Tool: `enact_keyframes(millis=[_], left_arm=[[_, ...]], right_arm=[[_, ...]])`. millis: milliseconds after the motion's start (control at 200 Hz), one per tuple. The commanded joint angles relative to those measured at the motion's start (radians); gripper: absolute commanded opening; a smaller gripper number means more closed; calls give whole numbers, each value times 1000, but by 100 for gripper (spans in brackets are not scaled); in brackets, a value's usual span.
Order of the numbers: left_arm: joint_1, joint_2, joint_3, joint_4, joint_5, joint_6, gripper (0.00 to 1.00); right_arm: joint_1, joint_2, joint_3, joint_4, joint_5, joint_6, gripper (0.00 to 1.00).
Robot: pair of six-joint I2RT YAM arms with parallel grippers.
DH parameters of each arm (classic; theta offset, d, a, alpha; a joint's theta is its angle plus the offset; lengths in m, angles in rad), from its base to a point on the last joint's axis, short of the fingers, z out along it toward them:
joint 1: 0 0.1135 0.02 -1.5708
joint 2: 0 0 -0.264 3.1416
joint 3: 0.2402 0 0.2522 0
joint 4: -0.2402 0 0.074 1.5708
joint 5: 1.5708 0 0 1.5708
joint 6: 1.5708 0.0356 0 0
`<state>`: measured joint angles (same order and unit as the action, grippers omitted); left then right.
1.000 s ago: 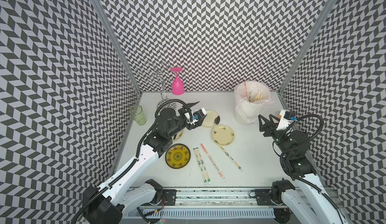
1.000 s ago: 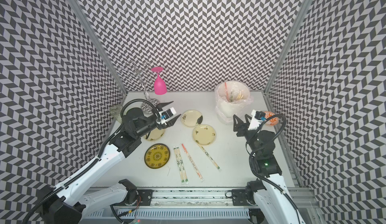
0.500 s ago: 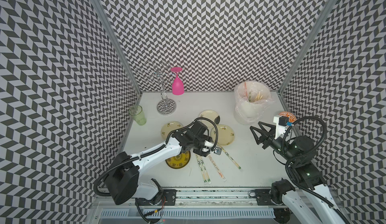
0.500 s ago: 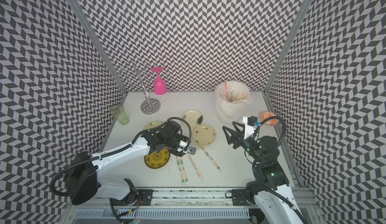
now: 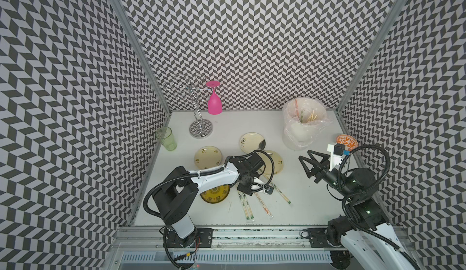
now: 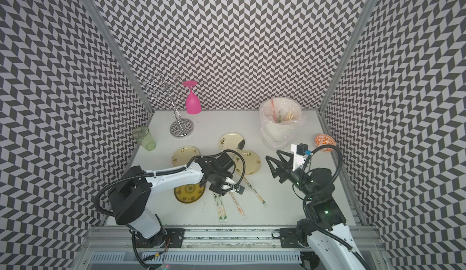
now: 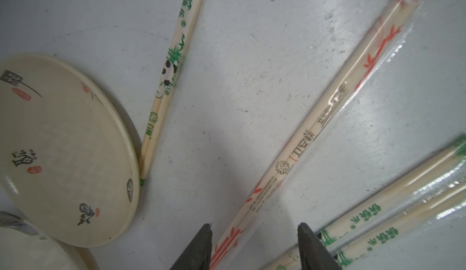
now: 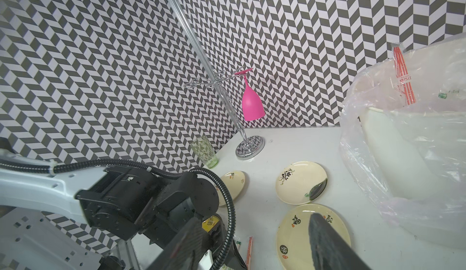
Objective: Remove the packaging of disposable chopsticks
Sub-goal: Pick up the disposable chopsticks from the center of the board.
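The left gripper point(image 7: 254, 231) is down at the table point(image 7: 252, 42), jaws partly apart and nothing gripped yet. One end of the red-printed sleeve point(image 7: 315, 120) lies flat between them, nearer one finger than the other, with its chopsticks point(image 7: 365, 42) sealed inside.

The step in hand looks like a pinch on that end. To do it well, the gripper should probably centre over the sleeve first, so both fingers meet it together instead of one nudging it sideways. The fingertips likely need to reach the table surface, since the film is thin, glossy and apt to slip.

Just outside one finger lie the green-printed sleeves point(image 7: 378, 210), close enough for a drifting jaw to catch. On the other finger's side, well apart, a panda-printed sleeve point(image 7: 171, 74) lies with its end touching the rim of a cream plate point(image 7: 63, 150).

Farther off, the right gripper point(image 5: 304, 154) hangs above the table with its jaws wide and empty. It seems placed to take the sleeve's free end once it is lifted, so the lift should leave that end clear. Beyond the right gripper stands the lined bin point(image 5: 300, 130), with sticks and wrappers inside.
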<state>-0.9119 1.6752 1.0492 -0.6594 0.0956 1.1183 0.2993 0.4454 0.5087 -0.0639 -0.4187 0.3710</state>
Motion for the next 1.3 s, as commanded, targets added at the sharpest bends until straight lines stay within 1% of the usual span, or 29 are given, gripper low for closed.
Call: enact_keyframes(millis=[0, 75, 200, 255, 360, 511, 566, 611, 651, 811, 841, 861, 1011, 1192, 1297], left_arm=[[-17, 25, 23, -18, -14, -18, 55], [-23, 53, 36, -24, -24, -24, 51], [-37, 91, 55, -33, -29, -33, 48], [-42, 108, 64, -41, -30, -38, 44], [-45, 135, 77, -52, -34, -52, 34], [-49, 150, 87, -59, -33, -65, 17], [-51, 156, 96, -59, -36, -77, 15], [-51, 164, 106, -57, -41, -90, 9], [-51, 172, 116, -59, -43, -102, 5], [-53, 176, 118, -36, -52, -119, 5], [-52, 171, 115, -25, -53, -121, 4], [-51, 169, 113, -17, -51, -121, 0], [-44, 129, 89, 58, -50, -120, 0], [-10, -2, 43, 152, -7, -127, 0], [16, -93, 10, 175, 30, -130, 0]], right_arm=[[6, -21, 1, 48, 12, 5, 68], [7, -31, -1, 56, 15, 9, 68], [6, -35, 0, 48, 25, 5, 68], [7, -37, -2, 43, 29, 3, 68], [7, -40, -6, 38, 31, 1, 68], [8, -45, -9, 33, 37, 0, 68], [7, -45, -10, 32, 38, -4, 68], [7, -46, -9, 31, 42, -7, 68], [7, -47, -11, 31, 46, -10, 68], [7, -49, -6, 20, 57, -23, 68], [6, -51, -6, 20, 59, -24, 68], [7, -50, -6, 19, 60, -26, 68], [6, -46, -6, 22, 64, -25, 68], [7, -23, 39, 15, 63, -24, 68], [7, 3, 78, 15, 55, -22, 67]])
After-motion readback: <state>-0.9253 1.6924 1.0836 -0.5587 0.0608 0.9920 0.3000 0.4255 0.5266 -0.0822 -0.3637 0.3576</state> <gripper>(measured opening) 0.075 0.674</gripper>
